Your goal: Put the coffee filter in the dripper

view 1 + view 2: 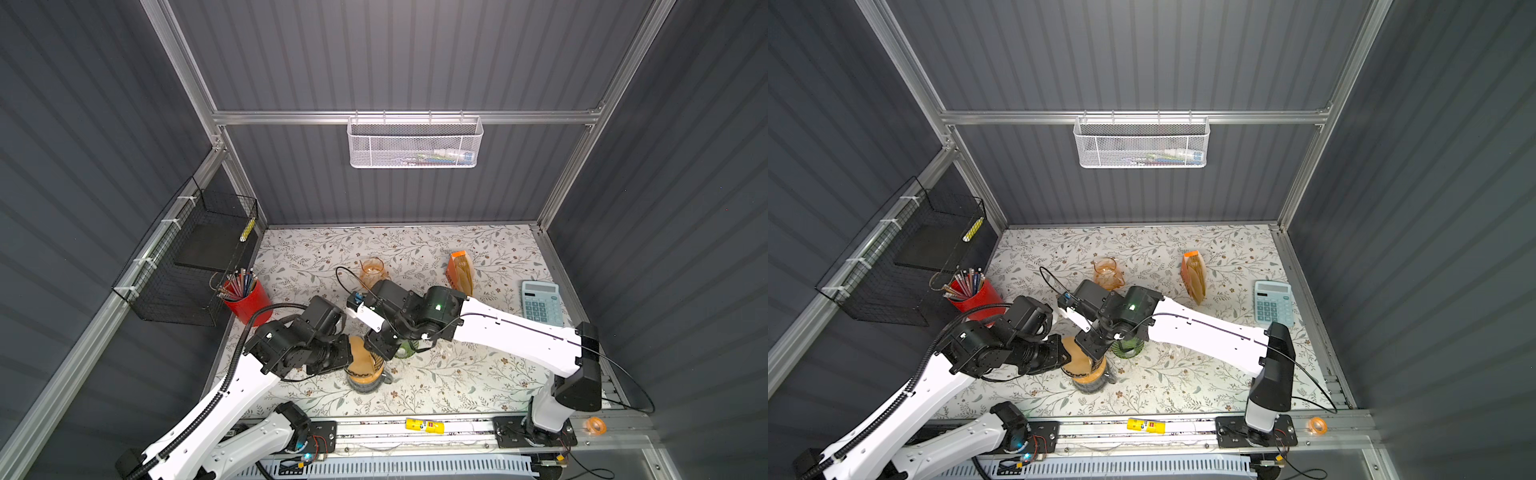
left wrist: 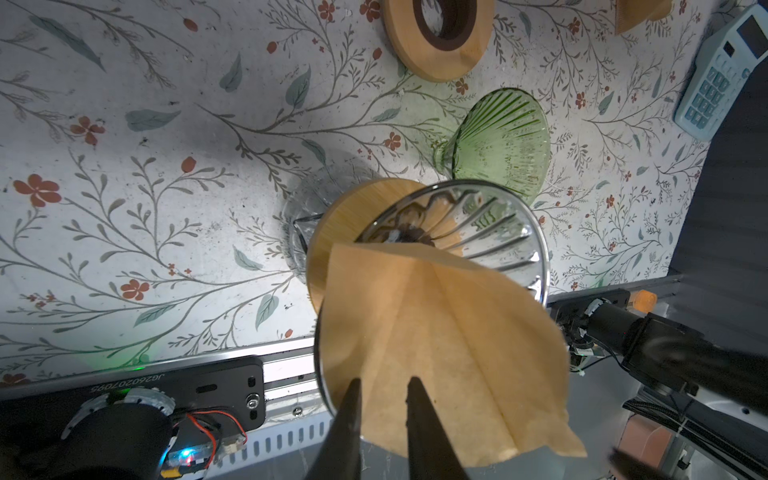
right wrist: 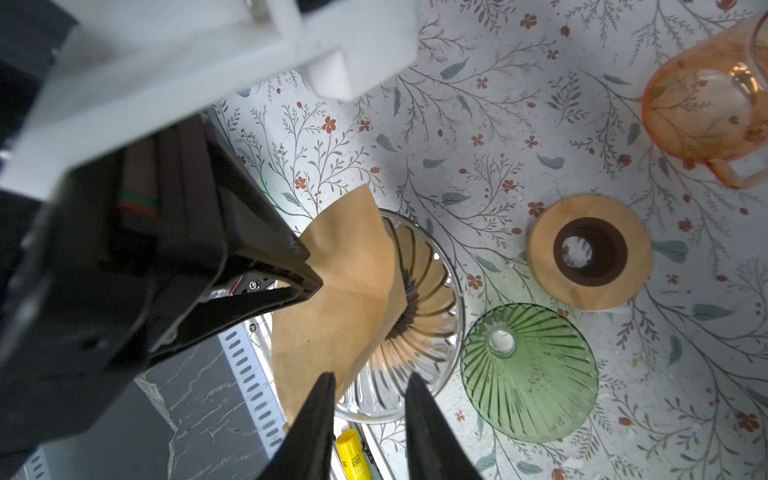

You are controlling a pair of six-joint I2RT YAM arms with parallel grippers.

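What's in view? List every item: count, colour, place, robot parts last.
clear dripper: 1, glass, wooden collar, front centre
coffee filter: 1, brown, over clear dripper's edge
green dripper: 1, green, upright beside it
wooden ring: 1, tan, near green dripper
pitcher: 1, orange, back centre
filter pack: 1, orange, right of pitcher
calculator: 1, pale blue, far right
pencil cup: 1, red, far left
glue stick: 1, yellow, front rail
tape roll: 1, orange, front right corner
mesh basket: 1, white, hung at back
wire basket: 1, black, hung at left
left gripper: 1, black, part open at coffee filter
right gripper: 1, black, open above clear dripper
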